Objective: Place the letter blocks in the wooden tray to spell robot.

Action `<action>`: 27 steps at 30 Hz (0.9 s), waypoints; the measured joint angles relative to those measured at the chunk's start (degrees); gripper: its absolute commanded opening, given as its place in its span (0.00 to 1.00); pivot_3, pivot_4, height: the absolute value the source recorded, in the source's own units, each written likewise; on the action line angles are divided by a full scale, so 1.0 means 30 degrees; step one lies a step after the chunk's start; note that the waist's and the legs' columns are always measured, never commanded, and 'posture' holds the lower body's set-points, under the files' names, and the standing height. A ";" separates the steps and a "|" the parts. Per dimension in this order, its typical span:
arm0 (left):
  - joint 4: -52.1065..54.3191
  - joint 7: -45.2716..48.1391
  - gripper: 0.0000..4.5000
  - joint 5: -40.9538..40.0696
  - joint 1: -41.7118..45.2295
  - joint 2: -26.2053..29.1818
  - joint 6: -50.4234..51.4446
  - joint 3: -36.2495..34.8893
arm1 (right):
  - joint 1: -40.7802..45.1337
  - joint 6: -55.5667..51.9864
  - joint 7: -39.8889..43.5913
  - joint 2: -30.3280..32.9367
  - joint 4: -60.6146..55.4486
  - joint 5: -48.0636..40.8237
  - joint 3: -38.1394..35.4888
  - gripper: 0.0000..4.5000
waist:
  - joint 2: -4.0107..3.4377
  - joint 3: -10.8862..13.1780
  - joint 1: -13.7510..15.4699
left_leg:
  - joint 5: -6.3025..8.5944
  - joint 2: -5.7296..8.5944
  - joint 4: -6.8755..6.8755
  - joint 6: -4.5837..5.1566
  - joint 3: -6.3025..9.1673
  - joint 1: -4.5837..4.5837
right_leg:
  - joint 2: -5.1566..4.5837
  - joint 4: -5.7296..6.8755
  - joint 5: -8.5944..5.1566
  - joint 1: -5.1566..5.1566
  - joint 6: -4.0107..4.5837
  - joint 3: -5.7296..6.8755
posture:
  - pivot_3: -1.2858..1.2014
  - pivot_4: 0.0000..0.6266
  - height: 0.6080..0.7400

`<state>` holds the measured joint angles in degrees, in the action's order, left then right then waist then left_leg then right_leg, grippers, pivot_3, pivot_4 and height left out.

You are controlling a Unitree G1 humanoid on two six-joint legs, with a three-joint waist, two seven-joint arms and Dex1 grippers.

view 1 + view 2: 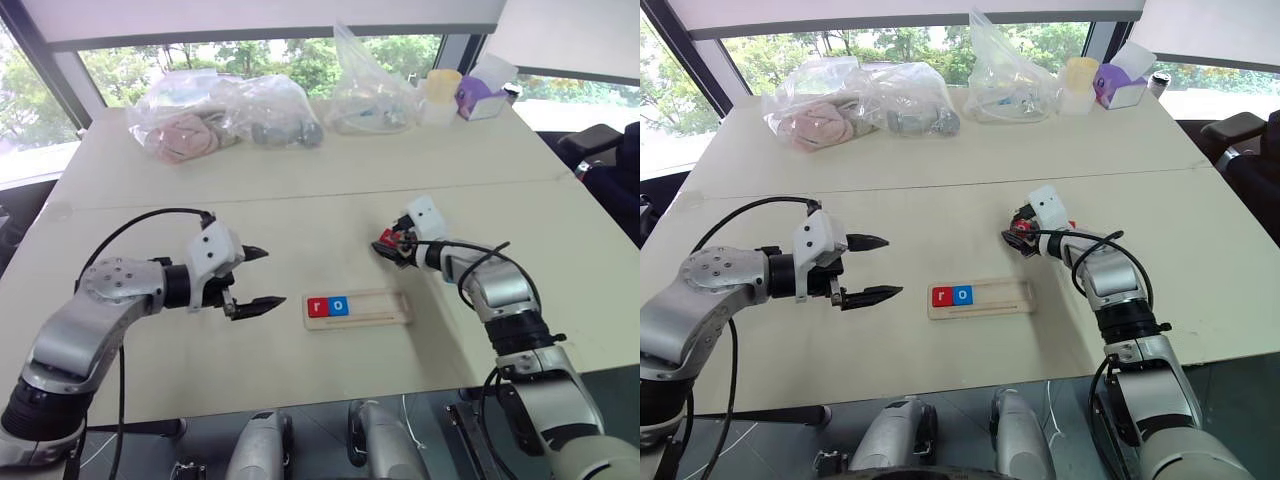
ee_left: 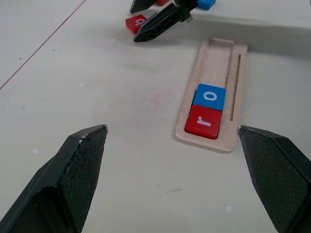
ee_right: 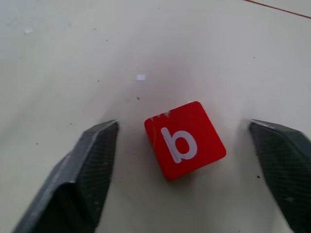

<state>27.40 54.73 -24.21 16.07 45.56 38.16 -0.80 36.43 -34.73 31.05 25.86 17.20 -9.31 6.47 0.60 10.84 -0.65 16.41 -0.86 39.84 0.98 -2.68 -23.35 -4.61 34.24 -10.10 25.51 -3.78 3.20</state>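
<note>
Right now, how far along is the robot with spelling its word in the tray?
Done: the red r and blue o sit at one end of the wooden tray. In hand: the right gripper is open around the red b on the table, not yet gripping. Left: b, o, t.

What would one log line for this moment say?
tray: r, o placed | right gripper: open around red b block, not gripping | left gripper: open, empty

Office or lab, white table (image 1: 300,190), windows (image 1: 250,50)
</note>
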 measured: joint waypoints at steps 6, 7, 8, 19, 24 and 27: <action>-0.0030 -0.0209 1.00 0.0137 -0.0070 -0.0001 -0.0400 0.0141 | -0.0130 -0.1883 0.0041 0.0008 -0.1135 -0.0138 -0.0398 0.26 | -0.0001 0.0000 0.0046 | 0.0000 0.0002 0.0000 -0.0001 0.0008 -0.0002 | -0.0006 -0.0005 -0.0001 -0.0008 0.0001 -0.0001 | 0.52 0.24 1.00; -0.0051 -0.0235 1.00 0.0153 -0.0073 -0.0002 -0.0433 0.0192 | -0.0219 -0.2234 -0.0117 0.0008 -0.1421 -0.0155 -0.0478 0.26 | -0.0001 0.0000 0.0046 | 0.0000 0.0002 0.0000 -0.0001 0.0008 -0.0003 | -0.0006 -0.0005 -0.0001 -0.0006 0.0001 0.0000 | 0.52 0.24 1.00; -0.0070 -0.0268 1.00 0.0160 -0.0055 -0.0003 -0.0480 0.0304 | -0.0500 -0.2997 -0.0527 0.0008 -0.2216 -0.0161 -0.0735 0.26 | -0.0002 0.0000 0.0061 | 0.0000 0.0003 -0.0010 -0.0002 0.0008 -0.0007 | -0.0007 -0.0006 -0.0001 -0.0001 0.0000 0.0000 | 0.52 0.24 1.00; -0.0891 0.0178 1.00 0.0160 0.0089 -0.0035 -0.1237 0.0989 | -0.5523 -1.6219 -0.4461 0.0803 -1.7216 -0.0321 -0.5976 0.26 | -0.0026 0.0012 0.0402 | -0.0001 -0.0017 -0.0063 -0.0006 -0.0003 -0.0006 | 0.0003 0.0002 -0.0011 0.0055 -0.0006 0.0003 | 0.52 0.24 1.00; -0.1609 0.0664 1.00 0.0138 0.0228 -0.0046 -0.1603 0.1244 | -0.7958 -1.9112 -0.5415 -0.0518 -2.0754 -0.0328 -0.7325 0.26 | -0.0029 0.0011 0.0412 | 0.0000 -0.0017 -0.0063 -0.0012 -0.0016 -0.0013 | -0.0010 -0.0007 -0.0050 0.0068 -0.0065 -0.0001 | 0.52 0.24 1.00; -0.2129 0.0914 1.00 0.0141 0.0557 -0.0044 -0.1789 0.1345 | -0.8923 -1.9116 -0.5917 -0.1032 -2.1310 -0.0322 -0.7554 0.26 | -0.0029 0.0012 0.0406 | 0.0000 -0.0014 -0.0064 -0.0012 -0.0022 -0.0021 | -0.0018 -0.0012 -0.0050 0.0075 -0.0065 -0.0001 | 0.52 0.24 1.00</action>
<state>21.01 57.47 -23.79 17.74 45.42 32.79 3.23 9.66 -92.08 13.30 22.76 -46.73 -10.27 -16.19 0.51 10.88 0.57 16.41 -0.90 39.64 0.94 -2.74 -23.41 -4.66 34.21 -10.25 25.74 -3.98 3.19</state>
